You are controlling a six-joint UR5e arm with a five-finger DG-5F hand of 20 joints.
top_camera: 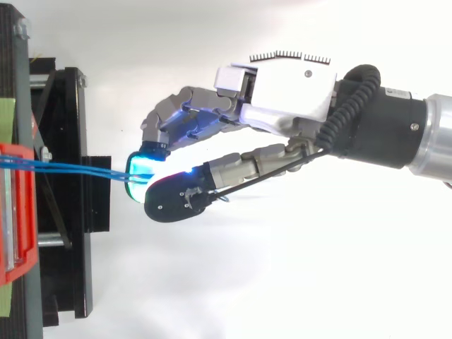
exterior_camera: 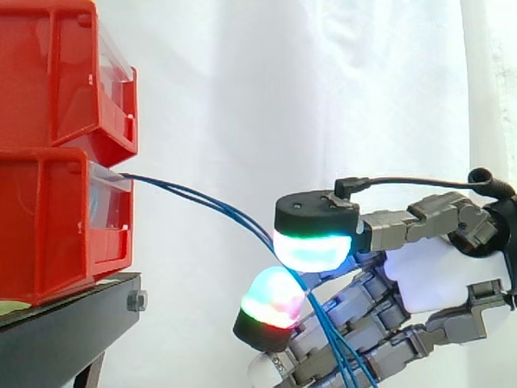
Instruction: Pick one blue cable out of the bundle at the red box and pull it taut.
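Robot hand: the robot hand (top_camera: pixel 282 92) is clenched in a pinch to the right of the bins, with the blue cables caught between a cyan-green pad (exterior_camera: pixel 311 249) above and a red-green pad (exterior_camera: pixel 271 299) below.
Blue cables: the blue cables (exterior_camera: pixel 194 194) leave the front lip of the lower red box (exterior_camera: pixel 48 226), run right and downward in a soft curve to the pinch, then drop past the fingers out of the bottom of the side view.
Strand count: at least 2 strands show side by side in both views (top_camera: pixel 70 169), and they appear to enter the pinch together.
Tension: not yet taut, judging by the bend in the run.
Risk 1: the task wants 1 cable. A pull from here would likely drag the whole bundle, because the pads seem to span more than 1 strand.
Risk 2: the thin strands could slide through the rounded pads as load builds, so the pull would gain no tension.
Risk 3: a hard pull to the right could tug the lower red box, with the upper red bin (exterior_camera: pixel 56 73) on top of it, toward the edge of the black stand (exterior_camera: pixel 65 331). How the cables are anchored inside the box is hidden.
Risk 4: pulling downward would rub the strands over the box lip.
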